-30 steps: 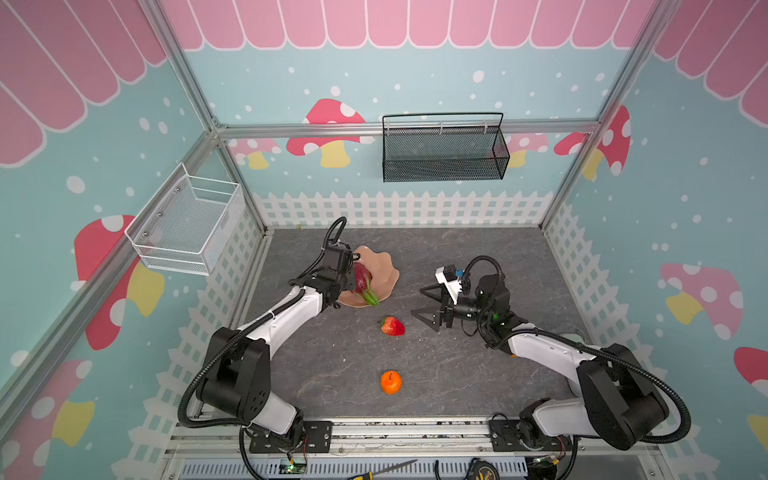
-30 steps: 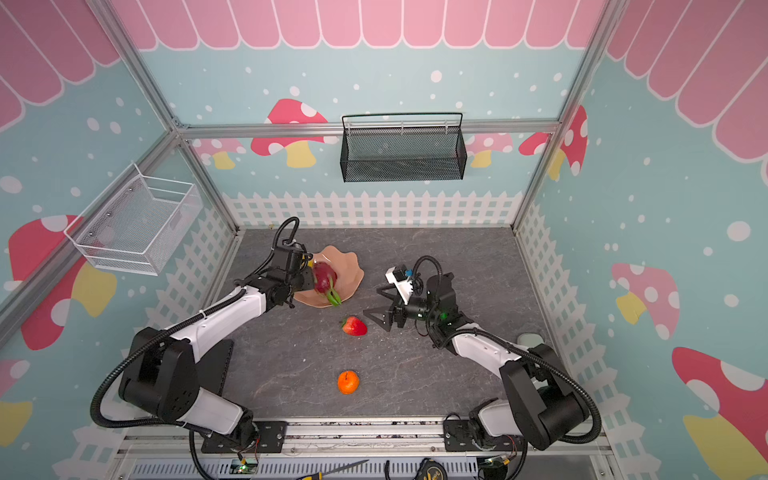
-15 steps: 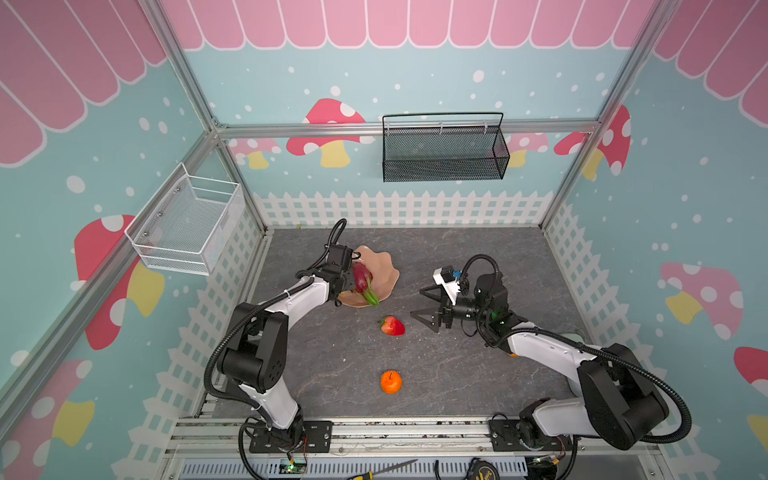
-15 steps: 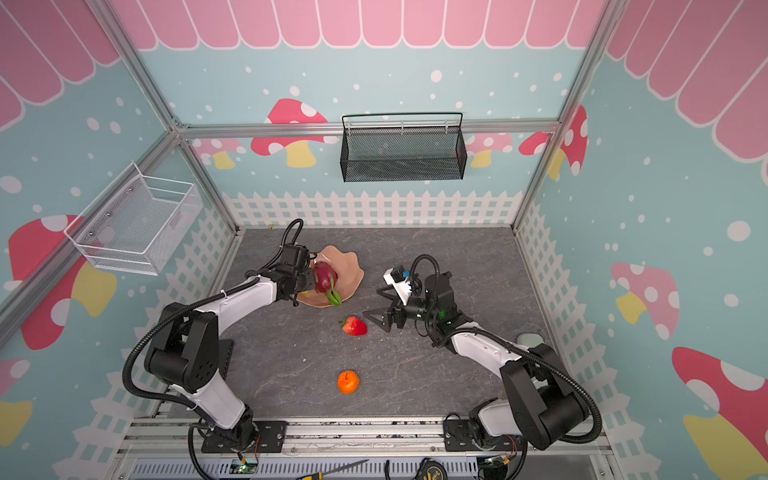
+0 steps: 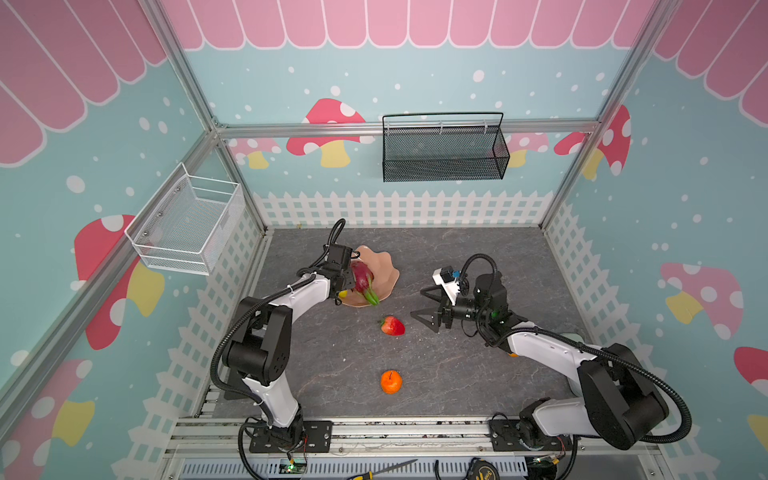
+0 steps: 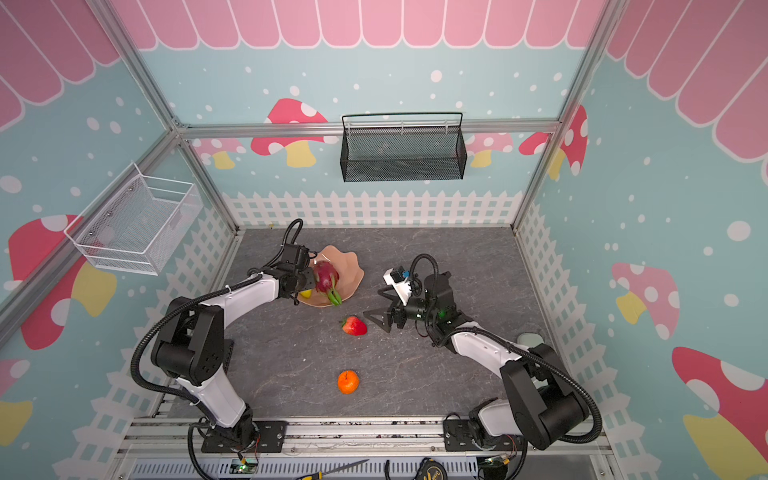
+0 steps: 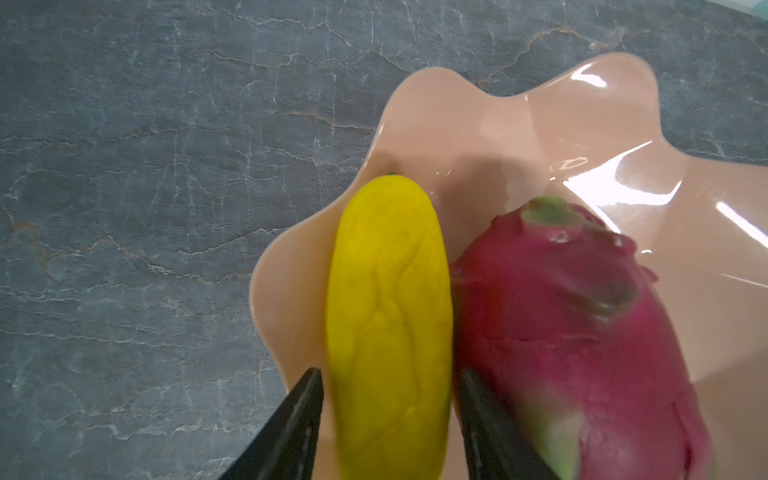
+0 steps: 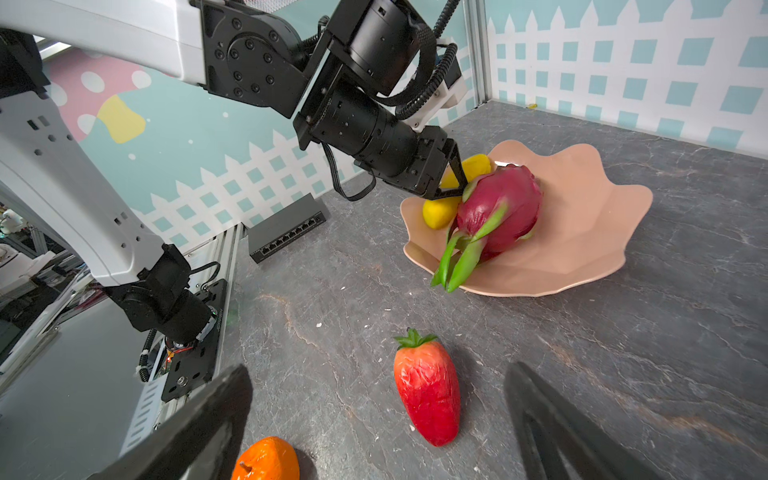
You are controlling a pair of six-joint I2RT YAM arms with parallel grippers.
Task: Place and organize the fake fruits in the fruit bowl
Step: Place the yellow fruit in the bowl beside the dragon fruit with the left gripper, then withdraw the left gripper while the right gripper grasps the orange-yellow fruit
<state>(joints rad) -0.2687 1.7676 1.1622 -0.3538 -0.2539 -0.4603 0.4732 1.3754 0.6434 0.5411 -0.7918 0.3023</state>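
Yellow oblong fruit (image 7: 388,324) lies in fruit bowl (image 7: 519,124) by scalloped rim, touching dragon fruit (image 7: 573,332) beside it. Left end effector (image 7: 390,372) straddles one end of yellow fruit, jaws part-spread, thin gap each side, nothing gripped. Dragon fruit's green tips hang over bowl's edge. Strawberry (image 8: 428,395) lies on grey desk (image 5: 457,374) outside bowl, just ahead of right end effector (image 8: 379,369), jaws wide apart, empty. Round orange (image 8: 268,459) sits alone on desk, well apart from bowl.
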